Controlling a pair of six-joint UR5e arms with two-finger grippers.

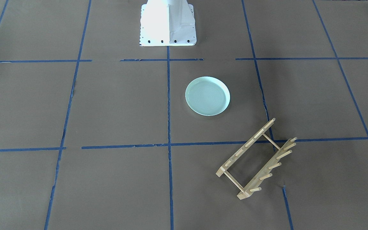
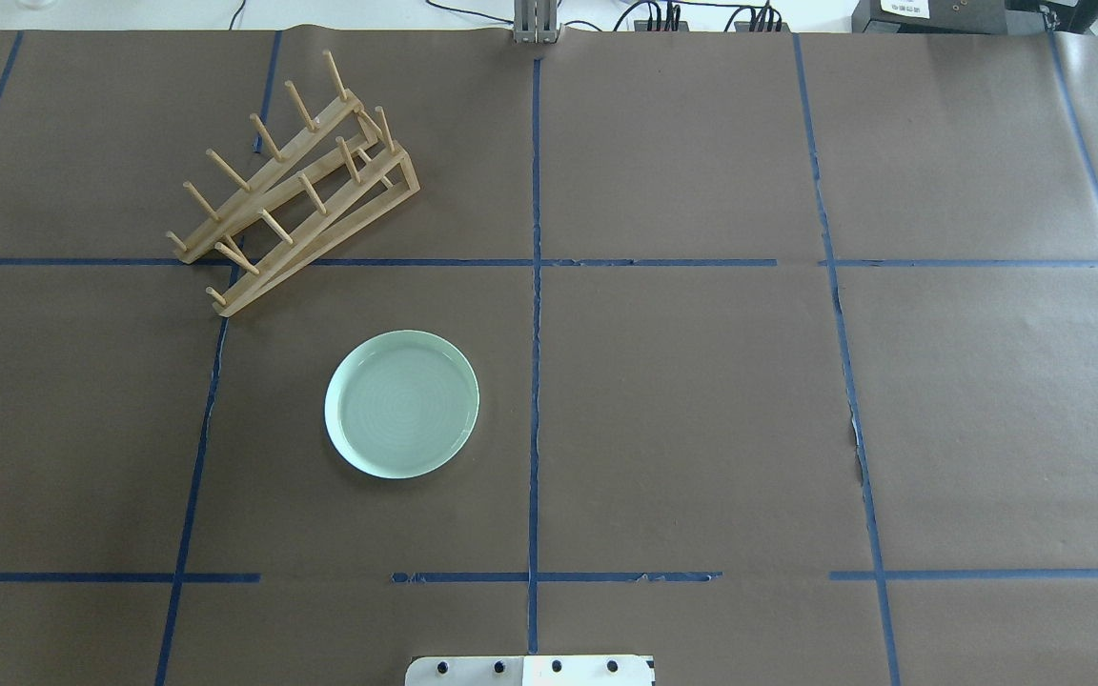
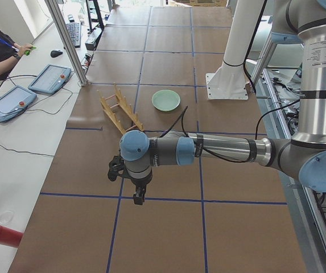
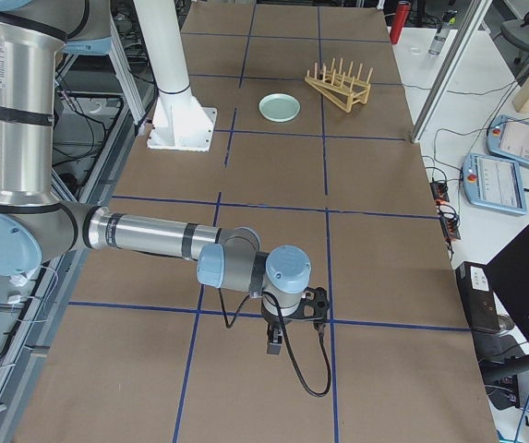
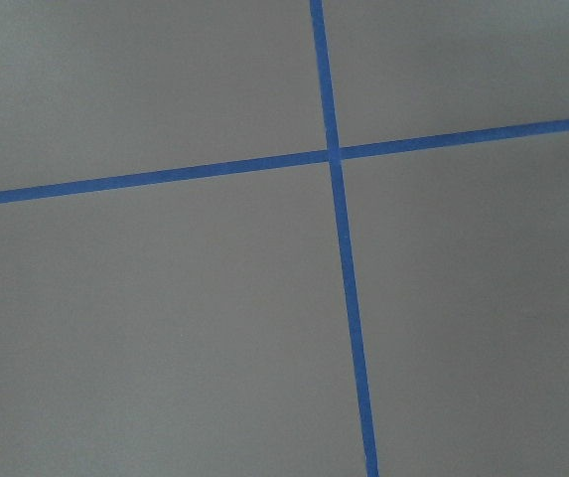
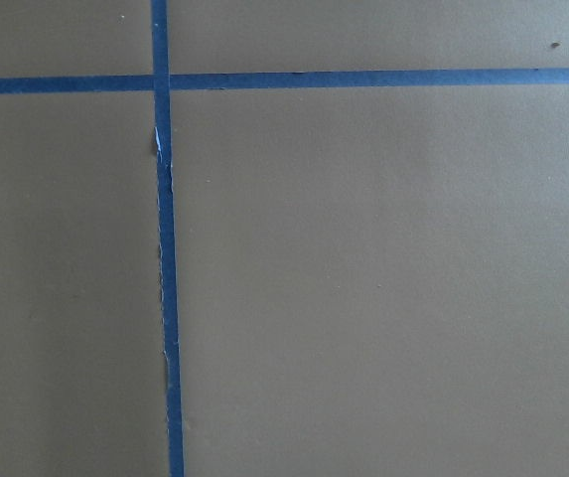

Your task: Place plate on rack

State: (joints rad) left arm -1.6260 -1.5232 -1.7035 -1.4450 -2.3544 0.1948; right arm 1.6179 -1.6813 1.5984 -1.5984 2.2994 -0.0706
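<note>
The pale mint-green plate point(image 1: 207, 95) lies flat on the brown table paper, also in the overhead view point(image 2: 402, 403) and both side views point(image 3: 166, 100) point(image 4: 280, 108). The light-wood rack point(image 1: 244, 148) stands empty a short way from it, on the robot's left and farther from the base point(image 2: 268, 181) point(image 3: 120, 111) point(image 4: 338, 88). My left gripper point(image 3: 135, 196) points down far out at the table's left end. My right gripper point(image 4: 276, 343) points down at the right end. Both are far from the plate. I cannot tell whether either is open or shut. Both wrist views show only paper and tape.
Blue tape lines divide the paper into squares. The white robot pedestal point(image 1: 168, 22) stands at the near edge point(image 2: 530, 670). Teach pendants point(image 3: 9, 102), a red bottle point(image 3: 0, 235) and an aluminium post point(image 3: 66, 42) stand beyond the table's far edge.
</note>
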